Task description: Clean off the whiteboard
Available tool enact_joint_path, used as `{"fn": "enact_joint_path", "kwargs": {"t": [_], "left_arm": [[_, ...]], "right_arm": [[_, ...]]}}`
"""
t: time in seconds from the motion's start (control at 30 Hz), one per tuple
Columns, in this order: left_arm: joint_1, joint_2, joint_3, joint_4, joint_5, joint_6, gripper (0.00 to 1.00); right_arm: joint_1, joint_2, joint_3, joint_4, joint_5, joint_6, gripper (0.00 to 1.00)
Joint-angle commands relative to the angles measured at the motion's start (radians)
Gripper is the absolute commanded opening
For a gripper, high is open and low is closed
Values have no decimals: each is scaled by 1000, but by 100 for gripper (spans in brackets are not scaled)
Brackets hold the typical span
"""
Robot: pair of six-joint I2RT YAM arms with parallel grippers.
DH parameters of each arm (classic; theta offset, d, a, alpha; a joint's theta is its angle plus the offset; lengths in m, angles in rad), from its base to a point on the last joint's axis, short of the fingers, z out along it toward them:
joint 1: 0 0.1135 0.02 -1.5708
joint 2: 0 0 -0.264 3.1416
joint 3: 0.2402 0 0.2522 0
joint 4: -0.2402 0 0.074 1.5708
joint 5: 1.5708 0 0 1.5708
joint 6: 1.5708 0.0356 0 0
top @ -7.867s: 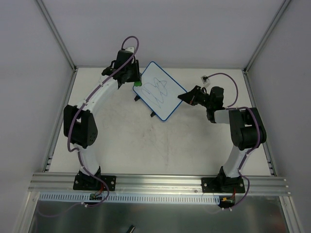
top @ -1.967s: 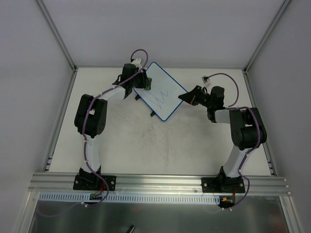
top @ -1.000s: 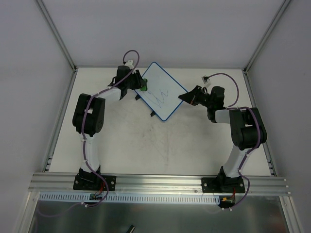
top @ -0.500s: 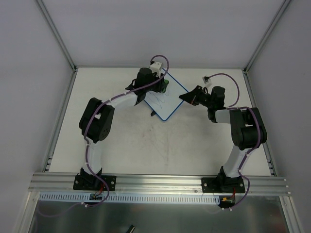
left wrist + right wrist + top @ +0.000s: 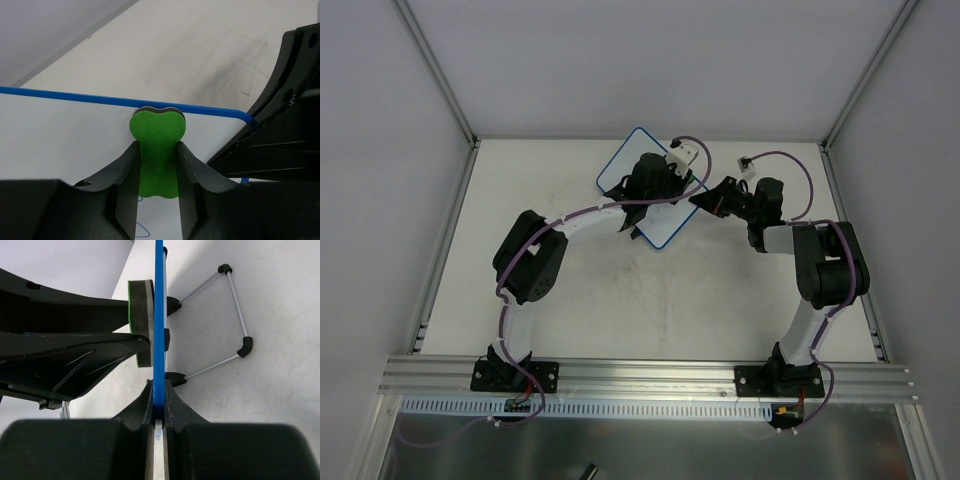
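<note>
The whiteboard [image 5: 623, 168] stands tilted at the back middle of the table, white with a thin blue rim. My left gripper [image 5: 686, 184] reaches across it and is shut on a green eraser [image 5: 157, 142], which presses on the board [image 5: 60, 145] at its blue right edge. A few blue pen strokes [image 5: 141, 231] show below the eraser. My right gripper [image 5: 704, 199] is shut on the board's right edge; in the right wrist view it [image 5: 159, 388] pinches the blue rim [image 5: 159, 300], with the eraser [image 5: 142, 320] against the board's left face.
The board's wire stand [image 5: 235, 305] with black feet rests on the table behind the board. The left arm [image 5: 570, 215] arches over the table's middle left. Grey walls and metal rails [image 5: 450, 250] bound the table.
My left gripper has swept the eraser from the board's left edge across its face to the right edge by the right gripper. Most scribbled lines are gone or hidden. The right arm has not moved.
</note>
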Motion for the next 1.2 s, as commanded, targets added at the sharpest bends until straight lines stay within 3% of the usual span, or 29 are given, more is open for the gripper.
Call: {"fn": "enact_joint_path", "kwargs": {"t": [0.0,0.3,1.17], "left_arm": [[-28,6,4,-34,17,31,0],[-8,28,4,-29,-2,-55,0],[285,5,-191,60,61,-509,0]], "right_arm": [[16,-27,43,90,-37,-38,0],[16,-30,43,93,-37,-36,0],[14,-18,41,127,-43,-7,0]]}}
